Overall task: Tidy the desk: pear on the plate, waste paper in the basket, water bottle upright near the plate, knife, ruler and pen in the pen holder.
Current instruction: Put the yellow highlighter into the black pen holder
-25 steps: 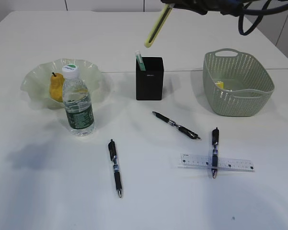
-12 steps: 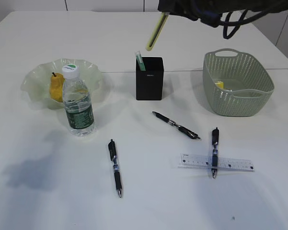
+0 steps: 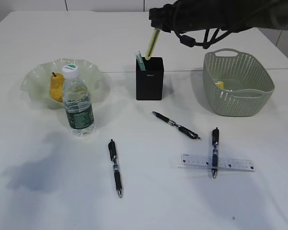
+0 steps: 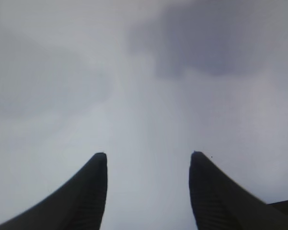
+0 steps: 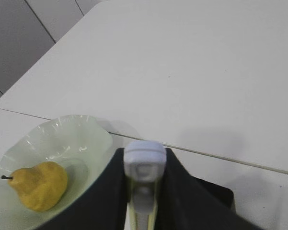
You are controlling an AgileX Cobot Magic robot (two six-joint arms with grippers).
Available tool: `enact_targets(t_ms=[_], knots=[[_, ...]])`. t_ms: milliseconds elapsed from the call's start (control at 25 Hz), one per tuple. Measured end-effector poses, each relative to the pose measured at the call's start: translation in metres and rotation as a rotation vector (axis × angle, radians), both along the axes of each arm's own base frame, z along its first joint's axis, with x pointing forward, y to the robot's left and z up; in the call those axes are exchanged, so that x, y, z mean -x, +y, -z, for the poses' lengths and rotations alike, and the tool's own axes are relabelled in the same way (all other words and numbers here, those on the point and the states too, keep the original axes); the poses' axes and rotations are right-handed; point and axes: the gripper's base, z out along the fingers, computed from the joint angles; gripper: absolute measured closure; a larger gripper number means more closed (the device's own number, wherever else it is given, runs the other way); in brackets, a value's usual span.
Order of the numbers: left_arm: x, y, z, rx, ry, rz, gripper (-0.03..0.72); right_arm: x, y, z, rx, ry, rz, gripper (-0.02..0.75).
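The right gripper is clenched on a slim yellow-green utility knife with a pale grey end cap, which hangs tilted below the fingers with its lower tip at the mouth of the black pen holder. In the right wrist view the knife sits pinched between the two dark fingers. One green-and-white knife already stands in the holder, just left of the held one.

Left of the fingers and lower, a yellow pear lies on the ruffled glass plate, and a capped water bottle stands upright just in front of it. To the right stands a grey-green basket with something yellow inside.

Nearer the camera lie three black pens; the third lies across one clear ruler.

The left gripper hovers over bare tabletop, its fingers spread and holding nothing.
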Motion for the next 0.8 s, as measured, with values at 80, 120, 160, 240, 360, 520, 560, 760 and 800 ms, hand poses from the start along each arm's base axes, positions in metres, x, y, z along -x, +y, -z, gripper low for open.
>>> enact_targets(t_ms=[80,120,160,240,360,520,560,760,800], knots=[[0.000,0.000,0.000,0.000,0.000,0.000,0.305,-0.005,0.000,0.008,0.029,-0.011,-0.001,0.606],[0.000,0.000,0.000,0.000,0.000,0.000,0.305,-0.008,0.000,0.010,0.038,-0.017,0.000,0.606],[0.000,0.000,0.000,0.000,0.000,0.000,0.305,-0.010,0.000,0.013,0.044,-0.019,0.000,0.606],[0.000,0.000,0.000,0.000,0.002,0.000,0.305,-0.014,-0.001,0.021,0.058,-0.015,0.000,0.606],[0.000,0.000,0.000,0.000,0.002,0.000,0.310,-0.017,-0.003,0.030,0.089,-0.017,-0.003,0.606],[0.000,0.000,0.000,0.000,0.002,0.000,0.314,-0.019,-0.003,0.036,0.118,-0.027,-0.011,0.606],[0.000,0.000,0.000,0.000,0.002,0.000,0.314,-0.020,-0.003,0.039,0.127,-0.027,-0.011,0.606],[0.000,-0.001,0.000,0.007,0.003,-0.003,0.326,-0.024,-0.003,0.055,0.168,-0.021,-0.021,0.606],[0.000,-0.001,0.000,0.009,0.003,-0.005,0.326,-0.024,-0.003,0.058,0.173,-0.020,-0.021,0.606]])
